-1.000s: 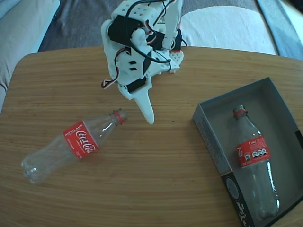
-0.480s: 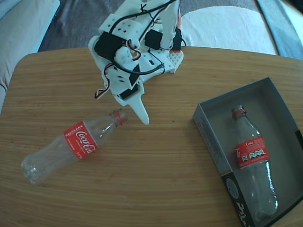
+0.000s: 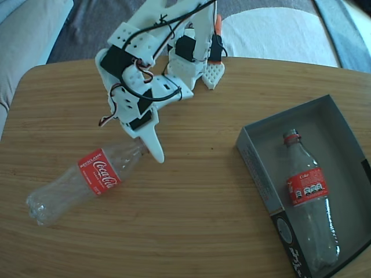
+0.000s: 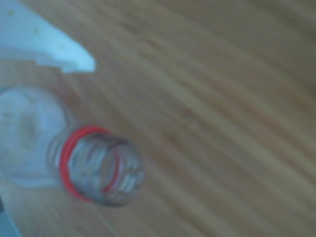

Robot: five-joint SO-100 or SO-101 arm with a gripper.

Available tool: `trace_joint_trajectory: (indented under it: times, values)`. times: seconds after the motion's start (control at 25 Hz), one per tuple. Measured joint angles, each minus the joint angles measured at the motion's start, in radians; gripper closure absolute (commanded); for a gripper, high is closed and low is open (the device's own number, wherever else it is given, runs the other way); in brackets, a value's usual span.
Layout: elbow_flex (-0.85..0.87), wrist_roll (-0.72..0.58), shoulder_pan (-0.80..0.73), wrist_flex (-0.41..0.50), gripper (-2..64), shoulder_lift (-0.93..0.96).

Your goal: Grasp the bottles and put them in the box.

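One clear bottle (image 3: 87,179) with a red label lies on the wooden table at the left of the fixed view, its neck pointing up and right. My white gripper (image 3: 145,147) hangs over that neck and covers it there. The wrist view shows the capless mouth and red neck ring of this bottle (image 4: 101,170) just below one white fingertip (image 4: 81,59). The gripper is open, and the blur hides whether a finger touches the bottle. A second bottle (image 3: 307,197) lies inside the grey box (image 3: 253,165) at the right, neck toward the far end.
The arm's white base (image 3: 200,63) stands at the table's far edge. The box's black outer side (image 3: 290,243) faces left. Bare wood lies between the loose bottle and the box. A grey sofa and rug lie beyond the table.
The gripper has swung left and down from beside the loose bottle's mouth to over its neck. Both bottles and the box have stayed put.
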Motion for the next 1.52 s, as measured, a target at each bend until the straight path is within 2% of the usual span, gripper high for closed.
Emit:
trace_joint_trajectory:
  times: [0.12, 0.72, 1.0, 1.52]
  values:
    - [-0.034, -0.002, 0.003, -0.032, 5.4, -0.046]
    - [-0.058, -0.002, -0.002, -0.025, 5.4, -0.071]
    - [-0.058, -0.002, -0.064, -0.029, 5.4, -0.077]
    - [-0.058, 0.0, -0.091, -0.034, 5.4, -0.086]
